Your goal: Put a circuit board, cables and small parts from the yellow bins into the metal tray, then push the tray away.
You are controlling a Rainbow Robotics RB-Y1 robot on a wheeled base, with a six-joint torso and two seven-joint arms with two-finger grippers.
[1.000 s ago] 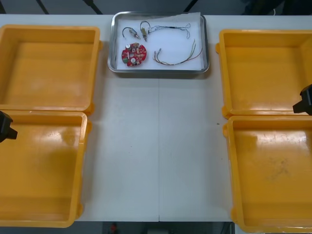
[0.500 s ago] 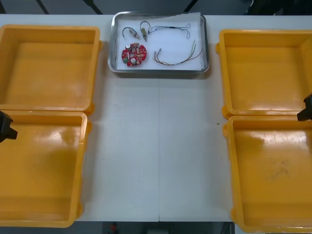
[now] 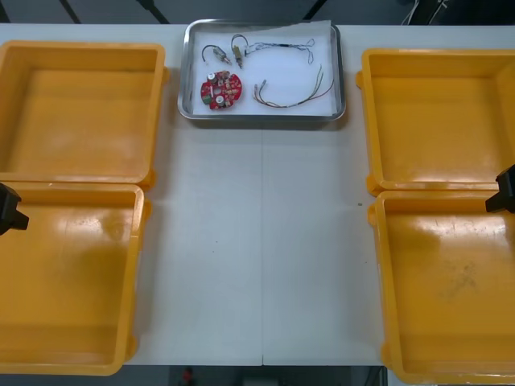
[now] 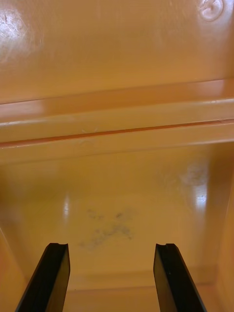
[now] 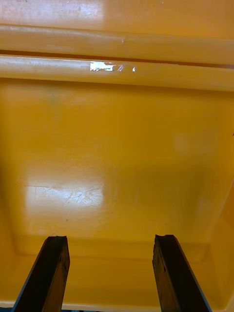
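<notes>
Left gripper (image 5: 108, 238): both black fingers stand well apart with nothing between them, so the jaws are open. It hangs over the near left yellow bin (image 3: 137, 241), whose smooth floor fills the space beyond the fingers; in the front view the gripper appears as a dark shape at the table's left edge, just above the far rim of that bin.

Right gripper (image 4: 109, 246): fingers likewise spread wide and holding nothing. It hangs over the near right yellow bin (image 3: 380, 281), close to the seam where this bin meets the far right yellow bin (image 3: 370, 121). A faint dark smudge marks the bin floor just beyond the fingers.

Far left yellow bin (image 3: 80, 48): touching the near left bin along their shared rims. No parts can be seen in any of the four bins.

Metal tray (image 3: 261, 117): at the far edge of the light table (image 3: 261, 241), centred between the two far bins, white inside. Contents: a round red circuit board (image 3: 220, 89) in the near left part; a red and yellow cable (image 3: 294, 98) curving to the right of the board; a blue and white cable (image 3: 282, 43) along the far side; small metal parts (image 3: 216, 55) in the far left part, just beyond the board. Both grippers are well apart from the tray.
</notes>
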